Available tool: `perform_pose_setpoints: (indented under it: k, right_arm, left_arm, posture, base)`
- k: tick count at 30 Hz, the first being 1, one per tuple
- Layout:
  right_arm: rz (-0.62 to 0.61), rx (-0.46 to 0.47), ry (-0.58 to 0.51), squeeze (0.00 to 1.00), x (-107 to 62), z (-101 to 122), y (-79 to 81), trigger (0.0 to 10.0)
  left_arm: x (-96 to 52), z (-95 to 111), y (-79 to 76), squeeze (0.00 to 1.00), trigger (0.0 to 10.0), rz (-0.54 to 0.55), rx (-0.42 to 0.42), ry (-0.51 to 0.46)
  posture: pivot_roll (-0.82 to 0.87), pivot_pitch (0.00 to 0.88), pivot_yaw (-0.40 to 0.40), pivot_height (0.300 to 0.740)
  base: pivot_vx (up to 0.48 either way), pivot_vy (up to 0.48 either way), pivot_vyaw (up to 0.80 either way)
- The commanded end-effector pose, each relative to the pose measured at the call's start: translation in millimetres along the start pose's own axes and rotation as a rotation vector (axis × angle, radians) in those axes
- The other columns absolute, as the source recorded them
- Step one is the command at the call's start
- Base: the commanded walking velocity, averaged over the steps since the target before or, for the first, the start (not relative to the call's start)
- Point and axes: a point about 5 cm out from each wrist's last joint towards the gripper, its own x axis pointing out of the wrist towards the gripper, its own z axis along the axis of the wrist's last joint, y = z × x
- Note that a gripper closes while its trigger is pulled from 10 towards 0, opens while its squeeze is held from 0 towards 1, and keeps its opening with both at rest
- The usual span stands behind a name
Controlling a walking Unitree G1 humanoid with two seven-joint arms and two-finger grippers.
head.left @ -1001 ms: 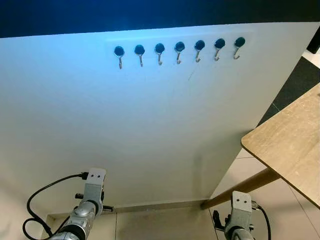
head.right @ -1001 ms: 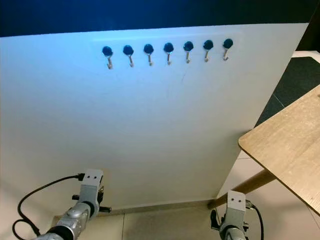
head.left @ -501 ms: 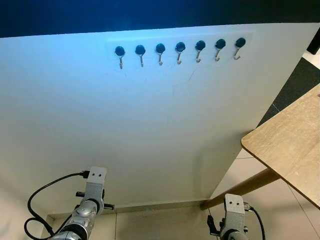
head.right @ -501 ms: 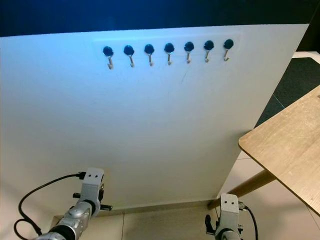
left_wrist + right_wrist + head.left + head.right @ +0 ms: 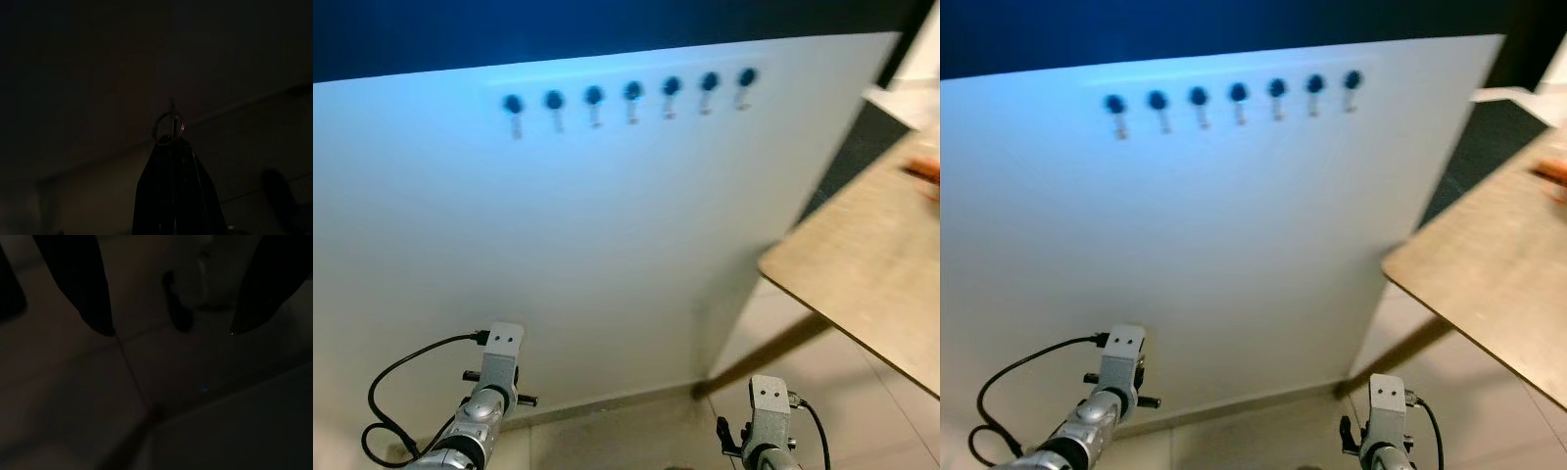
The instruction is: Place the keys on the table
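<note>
In the dark left wrist view my left gripper (image 5: 169, 139) is shut on a thin metal key ring (image 5: 167, 128) that sticks out past its tips. My left arm (image 5: 492, 377) hangs low in front of the white wall. The wooden table (image 5: 862, 279) stands to my right, its near corner level with the wall's end. My right gripper (image 5: 171, 330) is open with nothing between its fingers, hanging over a tiled floor. My right arm (image 5: 767, 416) hangs low by the table leg (image 5: 773, 348).
A row of several dark round hooks (image 5: 631, 93) runs along the top of the white wall (image 5: 607, 245). A small orange thing (image 5: 922, 171) lies far back on the table. Tiled floor (image 5: 822, 392) lies under the table. The head views are blurred.
The whole picture has slid to the left and blurred, so the camera has turned right and more of the table shows. My right arm dropped slightly lower.
</note>
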Motion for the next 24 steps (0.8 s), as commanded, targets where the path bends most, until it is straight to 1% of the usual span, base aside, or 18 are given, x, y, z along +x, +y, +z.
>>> perform_pose_setpoints:
  k: [1,16,24]
  right_arm:
    - [-0.003,0.015,0.022,0.0,-1.0,-5.0,0.1,10.0]
    - [0.007,0.015,0.03,0.0,-1.4,-7.0,1.1,10.0]
    - [0.013,0.012,0.039,0.0,-2.7,-11.1,2.7,10.0]
  left_arm:
    - [0.5,1.6,-2.4,0.0,10.0,0.001,0.007,-0.011]
    - [0.4,4.7,-1.2,0.0,10.0,0.003,-0.017,-0.041]
    - [-0.6,2.3,0.8,0.0,10.0,0.003,-0.02,-0.039]
  posture:
    - [-0.01,0.02,0.024,0.74]
    - [0.0,0.021,0.026,0.74]
    - [0.0,0.025,0.025,0.74]
  base:
    - [0.0,0.0,-0.8]
    - [0.0,0.0,-0.8]
    - [0.0,0.0,-0.8]
